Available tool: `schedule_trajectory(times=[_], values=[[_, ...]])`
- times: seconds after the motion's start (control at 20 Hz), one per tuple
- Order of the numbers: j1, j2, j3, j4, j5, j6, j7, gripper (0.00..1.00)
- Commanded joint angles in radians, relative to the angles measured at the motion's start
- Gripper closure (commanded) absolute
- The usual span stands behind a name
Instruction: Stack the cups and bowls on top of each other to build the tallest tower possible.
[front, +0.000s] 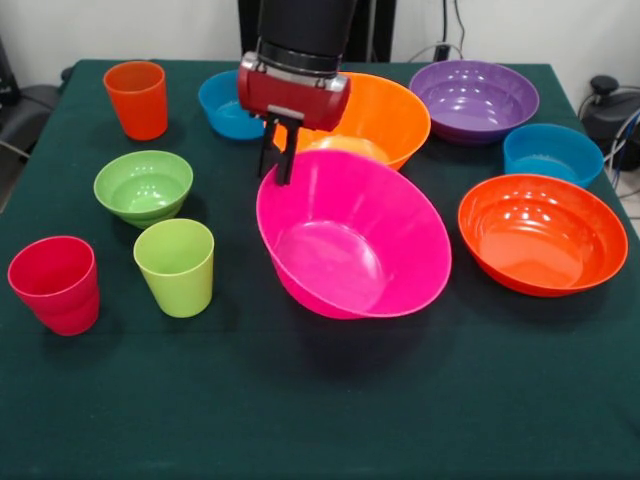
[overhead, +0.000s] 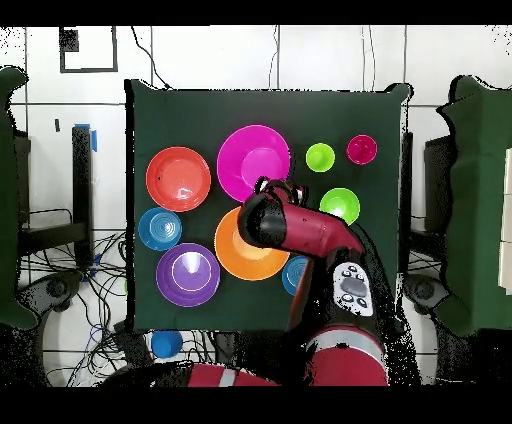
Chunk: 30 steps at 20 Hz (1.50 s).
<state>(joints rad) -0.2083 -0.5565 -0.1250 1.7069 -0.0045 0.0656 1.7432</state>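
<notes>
Tool (front: 279, 160) is gripping the far rim of the big pink bowl (front: 350, 240), its dark fingers closed over the edge, and the bowl is tilting with its open mouth facing the front camera. Just behind it, the big yellow-orange bowl (front: 385, 112) is sitting on the green counter (front: 320, 400). The wide purple bowl (front: 473, 98) is lying at the far right, one small blue bowl (front: 552, 152) beside it, and the wide red-orange bowl (front: 540, 232) is resting nearer. The other small blue bowl (front: 225, 105) is peeking out behind the arm. On the left, the orange cup (front: 136, 98), small green bowl (front: 143, 186), lime green cup (front: 175, 266) and pinkish red cup (front: 55, 284) are standing upright, apart from one another.
</notes>
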Motion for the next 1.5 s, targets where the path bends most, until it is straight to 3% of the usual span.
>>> schedule_trajectory(times=[0.05, 0.6, 1.0, 1.5], values=[[0.056, -0.002, 0.025, 0.045, -0.004, -0.019, 0.170, 1.00], [0.146, 0.011, -0.052, 0.054, 0.039, -0.098, 0.229, 1.00], [0.227, 0.018, -0.120, 0.040, 0.065, -0.104, 0.271, 1.00], [0.265, -0.070, -0.183, 0.032, 0.044, 0.031, 0.261, 1.00]])
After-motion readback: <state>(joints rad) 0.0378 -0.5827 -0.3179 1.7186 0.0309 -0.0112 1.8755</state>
